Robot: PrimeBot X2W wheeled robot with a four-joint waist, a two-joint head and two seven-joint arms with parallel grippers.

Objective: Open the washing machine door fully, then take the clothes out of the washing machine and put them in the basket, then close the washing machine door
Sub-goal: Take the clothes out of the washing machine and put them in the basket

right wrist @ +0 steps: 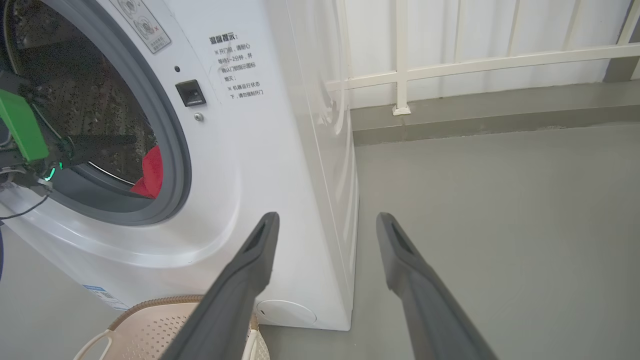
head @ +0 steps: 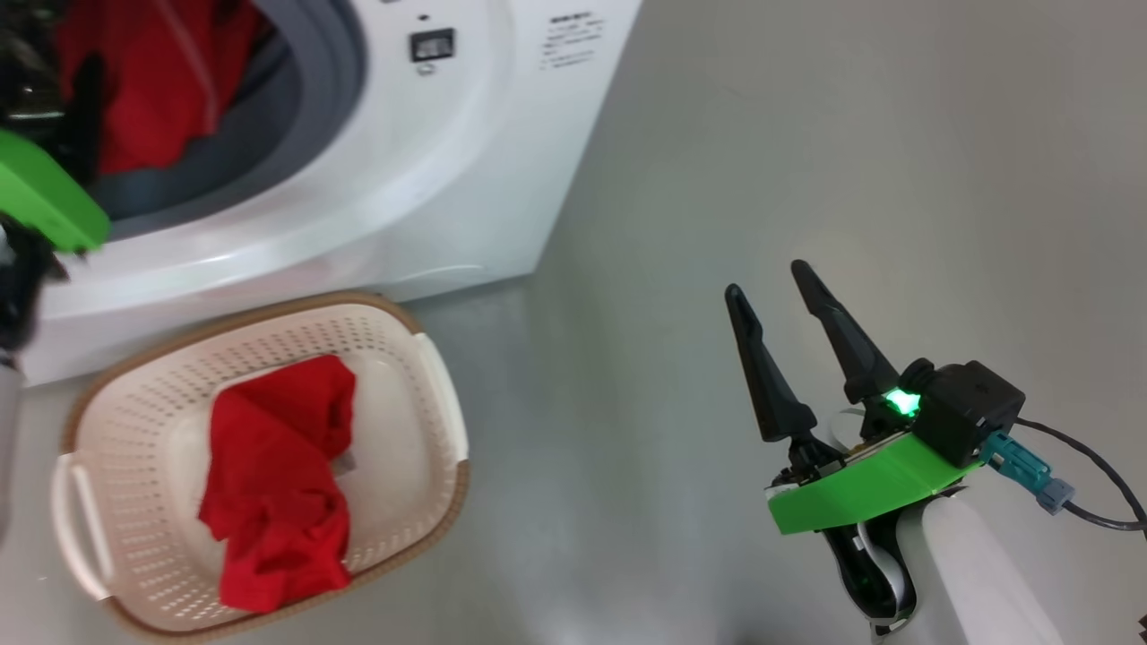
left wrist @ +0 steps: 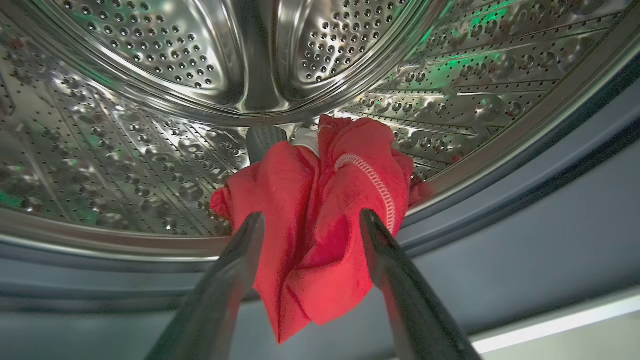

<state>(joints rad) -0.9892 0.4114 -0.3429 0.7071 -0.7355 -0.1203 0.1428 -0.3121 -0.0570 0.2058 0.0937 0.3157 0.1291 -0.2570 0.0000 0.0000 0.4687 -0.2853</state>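
Reaches into the big white front-loading washing machine (head: 430,179) with the left gripper (left wrist: 311,215), fingers wide apart astride a bright red soft garment (left wrist: 320,170) at the steel drum's lip (left wrist: 150,245), gripping nothing yet. Could pinch only a thin fold and drop it short of the cream perforated plastic basket (head: 269,309), already holding another red garment (head: 278,484). Holds the right gripper (head: 766,276) wide open, empty, over grey floor (head: 806,134)
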